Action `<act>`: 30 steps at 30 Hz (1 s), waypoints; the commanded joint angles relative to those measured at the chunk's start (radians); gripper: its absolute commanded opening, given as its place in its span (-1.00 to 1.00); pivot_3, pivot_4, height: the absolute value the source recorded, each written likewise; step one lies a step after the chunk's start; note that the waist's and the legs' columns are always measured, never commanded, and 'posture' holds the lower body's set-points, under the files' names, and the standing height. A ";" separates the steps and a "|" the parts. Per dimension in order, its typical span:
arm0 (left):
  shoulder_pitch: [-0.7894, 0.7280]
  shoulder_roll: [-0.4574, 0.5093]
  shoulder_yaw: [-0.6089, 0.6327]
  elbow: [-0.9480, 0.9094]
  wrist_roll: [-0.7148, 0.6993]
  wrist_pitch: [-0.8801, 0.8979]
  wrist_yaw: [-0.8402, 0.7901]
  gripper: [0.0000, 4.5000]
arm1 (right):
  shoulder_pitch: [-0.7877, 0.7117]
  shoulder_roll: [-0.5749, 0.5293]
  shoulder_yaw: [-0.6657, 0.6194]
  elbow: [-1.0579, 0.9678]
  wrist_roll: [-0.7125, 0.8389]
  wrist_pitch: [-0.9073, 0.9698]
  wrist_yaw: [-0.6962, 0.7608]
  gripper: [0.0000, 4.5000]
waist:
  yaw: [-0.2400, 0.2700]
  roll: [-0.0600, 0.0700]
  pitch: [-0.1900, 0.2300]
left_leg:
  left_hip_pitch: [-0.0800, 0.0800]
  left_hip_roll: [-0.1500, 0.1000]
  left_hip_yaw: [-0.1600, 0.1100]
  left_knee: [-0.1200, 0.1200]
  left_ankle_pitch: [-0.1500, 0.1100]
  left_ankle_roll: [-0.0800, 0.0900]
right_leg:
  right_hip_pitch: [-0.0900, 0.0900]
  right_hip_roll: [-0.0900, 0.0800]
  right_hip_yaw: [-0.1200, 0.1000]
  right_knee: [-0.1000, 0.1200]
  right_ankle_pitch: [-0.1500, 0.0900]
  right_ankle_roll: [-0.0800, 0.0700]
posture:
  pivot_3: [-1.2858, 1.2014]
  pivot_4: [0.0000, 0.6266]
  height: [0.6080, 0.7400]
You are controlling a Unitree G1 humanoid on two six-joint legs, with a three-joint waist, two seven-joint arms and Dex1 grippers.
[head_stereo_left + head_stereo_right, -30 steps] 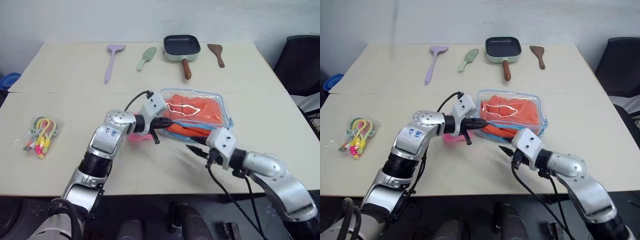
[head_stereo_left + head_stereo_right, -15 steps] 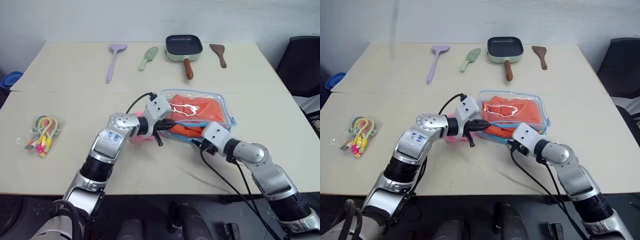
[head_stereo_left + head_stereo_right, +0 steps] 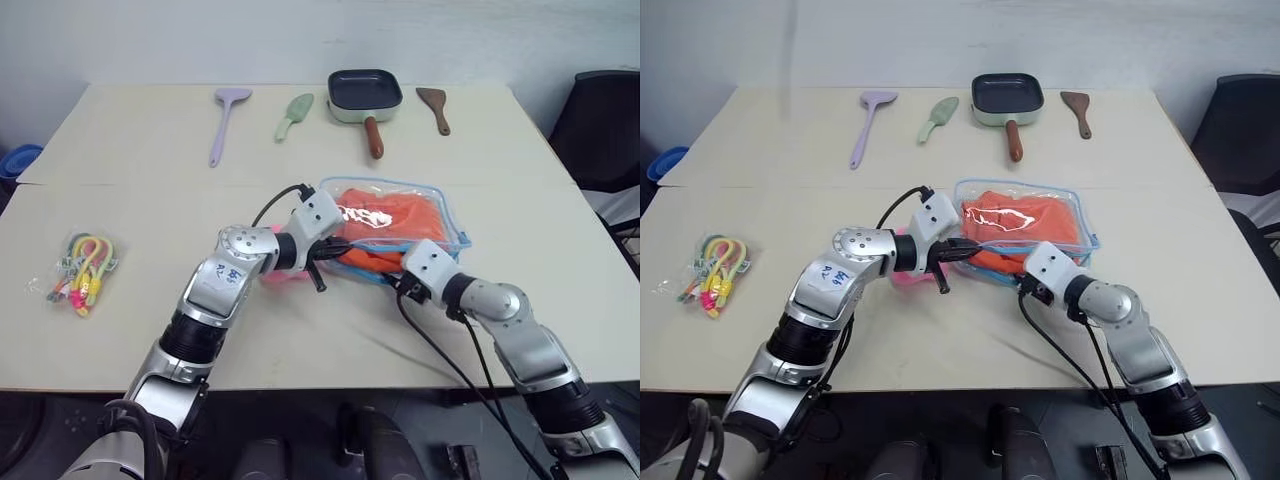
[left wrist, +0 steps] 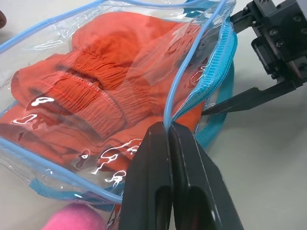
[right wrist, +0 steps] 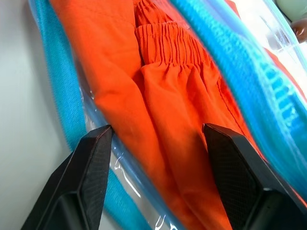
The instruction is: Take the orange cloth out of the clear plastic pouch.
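Left gripper (image 4: 169,132) is pinched tight on the light-blue trim of the clear plastic pouch (image 3: 440,215), holding the unzipped mouth up off the tabletop (image 3: 130,160). Right gripper (image 5: 158,139) sits at that mouth with its fingers spread wide, one either side of the orange cloth (image 5: 163,96), not yet closed on it. So the pouch is open, the cloth is all inside; grabbing and pulling it out remain

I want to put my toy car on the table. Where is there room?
Bare tabletop lies between the packet of bands and the left arm, and right of the clear plastic pouch. It is crowded at the pouch, where both pincers work, and along the far edge with spatulas and pan.
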 commanded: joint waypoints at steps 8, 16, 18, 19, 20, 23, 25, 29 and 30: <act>0.008 0.001 -0.003 -0.061 -0.019 -0.017 0.001 -1.00 | -0.061 0.001 0.024 0.137 -0.083 -0.052 -0.011 0.36 | 0.000 0.000 0.000 | 0.000 0.000 0.000 0.000 0.000 0.000 | 0.000 -0.001 0.000 0.000 0.000 0.000 | 0.03 -0.52 1.00; 0.006 -0.001 0.000 -0.055 -0.019 -0.022 0.006 -1.00 | -0.131 0.008 0.092 0.352 -0.206 -0.167 -0.049 0.36 | -0.002 0.000 0.000 | 0.001 -0.001 0.000 0.000 0.000 0.000 | 0.001 -0.001 0.000 0.000 0.000 0.000 | 0.03 -0.52 1.00; 0.005 -0.001 0.000 -0.051 -0.018 -0.025 0.008 -1.00 | -0.134 0.013 0.103 0.376 -0.213 -0.195 -0.044 0.10 | -0.002 0.000 0.000 | 0.002 -0.001 0.000 0.000 0.000 0.000 | 0.002 -0.001 0.000 0.000 0.000 0.000 | 0.03 -0.52 1.00; 0.004 0.000 0.000 -0.049 -0.017 -0.026 0.009 -1.00 | -0.135 0.013 0.108 0.380 -0.217 -0.207 -0.040 -0.04 | -0.001 0.000 -0.001 | 0.002 0.000 0.000 0.000 0.000 0.000 | 0.002 -0.002 0.000 0.000 0.000 0.000 | 0.03 -0.52 1.00; 0.003 0.000 0.001 -0.046 -0.016 -0.027 0.011 -1.00 | -0.136 0.012 0.110 0.383 -0.221 -0.220 -0.038 -0.19 | -0.002 0.000 -0.001 | 0.002 0.000 0.000 0.000 0.000 0.000 | 0.002 -0.002 0.000 0.000 0.000 0.000 | 0.03 -0.52 1.00; -0.001 -0.001 0.006 -0.036 -0.013 -0.028 0.019 -1.00 | -0.134 0.010 0.110 0.381 -0.224 -0.242 -0.032 -0.63 | -0.001 0.000 -0.001 | 0.002 -0.001 0.000 0.001 0.000 0.000 | 0.002 -0.002 0.000 0.000 0.000 0.000 | 0.03 -0.52 1.00; -0.006 -0.004 0.014 -0.023 -0.010 -0.026 0.033 -1.00 | -0.124 0.003 0.105 0.358 -0.219 -0.247 -0.018 -0.93 | -0.001 0.000 -0.001 | 0.002 -0.001 0.000 0.001 0.000 0.000 | 0.002 -0.002 0.000 0.000 0.000 0.000 | 0.03 -0.52 1.00; -0.027 -0.010 0.031 0.028 0.006 -0.040 0.073 -1.00 | -0.064 -0.034 0.117 0.248 -0.179 -0.366 0.075 -0.99 | 0.003 0.000 -0.001 | 0.001 -0.001 -0.001 0.000 0.000 0.000 | 0.002 -0.002 0.000 0.000 0.000 0.000 | 0.03 -0.52 1.00; -0.033 -0.008 0.033 0.042 0.011 -0.049 0.081 -1.00 | -0.042 -0.051 0.123 0.216 -0.170 -0.422 0.101 -0.99 | 0.003 0.000 -0.001 | 0.001 0.000 -0.001 0.000 0.000 0.000 | 0.002 -0.002 0.000 0.000 0.000 0.000 | 0.03 -0.52 1.00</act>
